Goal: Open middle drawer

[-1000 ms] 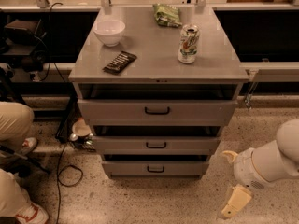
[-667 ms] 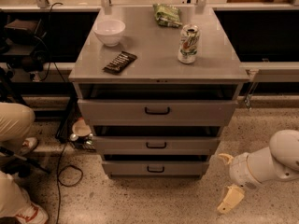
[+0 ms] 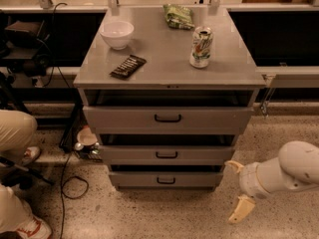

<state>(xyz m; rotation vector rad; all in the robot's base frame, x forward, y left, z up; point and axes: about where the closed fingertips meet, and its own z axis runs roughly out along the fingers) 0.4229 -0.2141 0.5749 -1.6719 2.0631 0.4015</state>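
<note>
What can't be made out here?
Camera view:
- Inside of the middle drawer: shadowed under the top drawer.
- Rest of the arm behind the open gripper, near the floor to the right of the drawers: cut by the right edge.
- The person: legs only, left edge.
- Label on the can: too small.

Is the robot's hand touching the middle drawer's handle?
Apart. The camera view shows the gripper low at right, fingers open, well off to the side of the handle of the middle drawer.

cabinet top [image 3: 164, 59]: bowl [image 3: 116, 34] far left, snack bar [image 3: 128, 66] near left, can [image 3: 201, 47] right, bag [image 3: 178, 15] far
middle drawer [image 3: 167, 155]: between top drawer [image 3: 168, 118] and bottom drawer [image 3: 166, 179]
gripper [image 3: 238, 188]: right of bottom drawer, apart
</note>
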